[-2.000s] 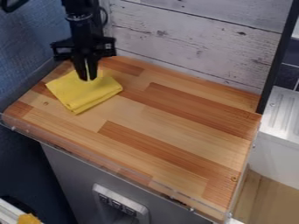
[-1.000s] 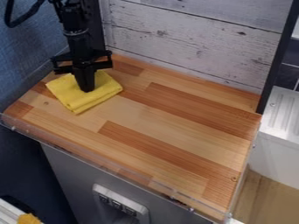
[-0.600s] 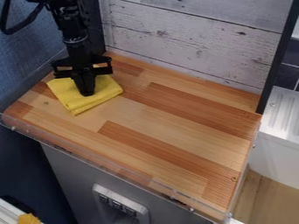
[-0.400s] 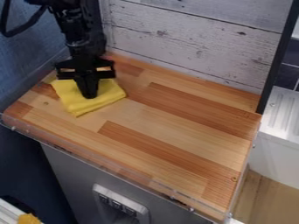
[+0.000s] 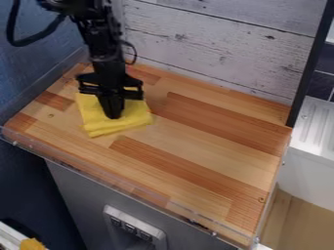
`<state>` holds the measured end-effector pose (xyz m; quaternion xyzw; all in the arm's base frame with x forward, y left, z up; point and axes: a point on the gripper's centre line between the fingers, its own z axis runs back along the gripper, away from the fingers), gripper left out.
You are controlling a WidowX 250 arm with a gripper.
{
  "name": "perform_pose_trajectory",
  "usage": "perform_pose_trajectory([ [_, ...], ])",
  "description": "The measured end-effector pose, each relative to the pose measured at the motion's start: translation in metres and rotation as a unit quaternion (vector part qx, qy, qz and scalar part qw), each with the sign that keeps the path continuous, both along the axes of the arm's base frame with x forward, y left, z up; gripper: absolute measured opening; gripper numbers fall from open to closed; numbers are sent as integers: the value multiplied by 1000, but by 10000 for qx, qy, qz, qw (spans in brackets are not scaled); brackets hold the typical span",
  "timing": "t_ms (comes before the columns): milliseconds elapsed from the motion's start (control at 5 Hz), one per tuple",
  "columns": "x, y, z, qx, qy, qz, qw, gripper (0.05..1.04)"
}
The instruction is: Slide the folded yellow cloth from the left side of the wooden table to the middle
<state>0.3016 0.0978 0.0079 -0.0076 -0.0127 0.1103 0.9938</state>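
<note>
Black two-finger gripper (image 5: 112, 116) closed, touching folded yellow cloth (image 5: 133, 117); pinch unclear; cloth-handling apparently underway; next move likely needs steady contact.

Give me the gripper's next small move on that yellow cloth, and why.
Probably a short slide toward the picture's right: the gripper is down on the folded yellow cloth, and the wooden countertop extends well beyond it that way.

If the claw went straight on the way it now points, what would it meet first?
The yellow cloth, right under the downward-pointing claw; they look to be touching already, though depth is hard to judge. Next would be the counter.
</note>
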Motion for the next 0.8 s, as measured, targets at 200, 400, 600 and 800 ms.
perform_pose_trajectory([
  [200, -2, -12, 0, 73, -11, -339, 9994, 63],
  [400, -4, -23, -1, 123, 3, -646, 9978, 86],
  [600, -7, -33, 1, 84, 172, -871, 9960, 255],
  [800, -8, -50, 7, 21, 399, -1043, 9937, 481],
])
